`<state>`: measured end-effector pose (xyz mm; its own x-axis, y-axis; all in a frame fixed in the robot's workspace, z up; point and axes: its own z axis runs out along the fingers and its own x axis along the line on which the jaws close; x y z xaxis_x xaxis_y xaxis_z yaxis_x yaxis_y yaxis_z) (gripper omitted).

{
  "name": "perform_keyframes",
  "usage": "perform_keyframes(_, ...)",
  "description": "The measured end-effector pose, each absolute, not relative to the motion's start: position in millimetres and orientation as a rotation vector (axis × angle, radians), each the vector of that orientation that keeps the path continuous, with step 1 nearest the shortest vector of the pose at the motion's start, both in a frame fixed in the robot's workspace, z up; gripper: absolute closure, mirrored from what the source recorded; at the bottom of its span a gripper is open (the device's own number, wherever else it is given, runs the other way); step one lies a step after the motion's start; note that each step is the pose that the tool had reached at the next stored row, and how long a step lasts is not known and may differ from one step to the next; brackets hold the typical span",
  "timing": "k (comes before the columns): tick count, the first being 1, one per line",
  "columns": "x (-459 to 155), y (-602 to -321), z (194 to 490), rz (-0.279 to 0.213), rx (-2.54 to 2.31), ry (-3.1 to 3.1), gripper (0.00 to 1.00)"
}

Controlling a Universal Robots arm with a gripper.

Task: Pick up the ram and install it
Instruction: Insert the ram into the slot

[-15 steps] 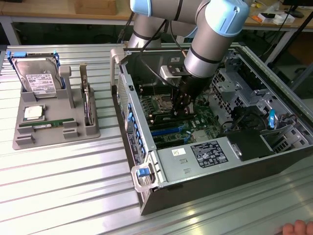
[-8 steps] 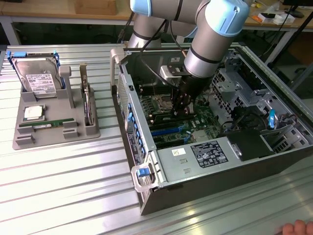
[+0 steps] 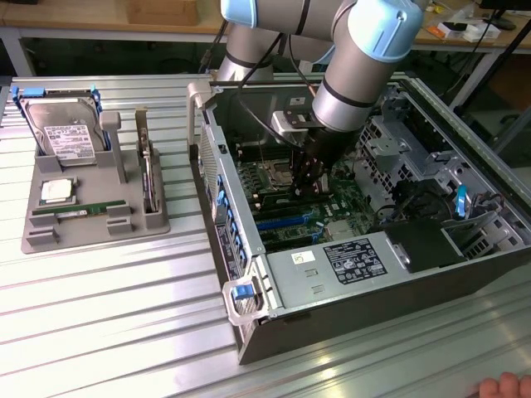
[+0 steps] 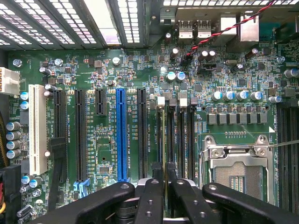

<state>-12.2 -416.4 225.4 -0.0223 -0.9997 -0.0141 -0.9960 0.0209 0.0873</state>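
Note:
Another ram [image 3: 83,209], a narrow green stick, lies flat in a slot of the grey tray [image 3: 95,236] at the exterior view's left. My gripper [image 3: 314,178] is at the ram to be installed, inside the open computer case [image 3: 348,323], low over the green motherboard [image 4: 107,70]. The black fingers [image 4: 153,196] stand close together just over the near ends of the black memory slots [image 4: 180,140]. They look shut. The ram to be installed, a thin stick on edge, sits between them. The open processor socket [image 4: 236,170] lies beside the slots.
The tray also carries a hard drive [image 3: 62,128], a square silver processor chip [image 3: 56,191] and an upright card with a metal bracket [image 3: 149,174]. The case walls and drive cage [image 3: 390,137] ring the gripper. A person's hand [image 3: 504,386] shows at the bottom right corner.

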Motion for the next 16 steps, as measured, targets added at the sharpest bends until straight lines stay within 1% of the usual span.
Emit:
perform_keyframes(6, -12.1, -416.4, 225.4, -0.112, 2.160, -2.207, 0.86)
perform_keyframes(7, -12.2, -416.4, 225.4, -0.112, 2.160, -2.207, 0.80)
perform_keyframes(8, -12.2, -416.4, 225.4, -0.112, 2.160, -2.207, 0.68)
perform_keyframes(9, -12.2, -416.4, 225.4, -0.112, 2.160, -2.207, 0.62)
perform_keyframes(16, -12.2, -416.4, 225.4, -0.112, 2.160, -2.207, 0.62)
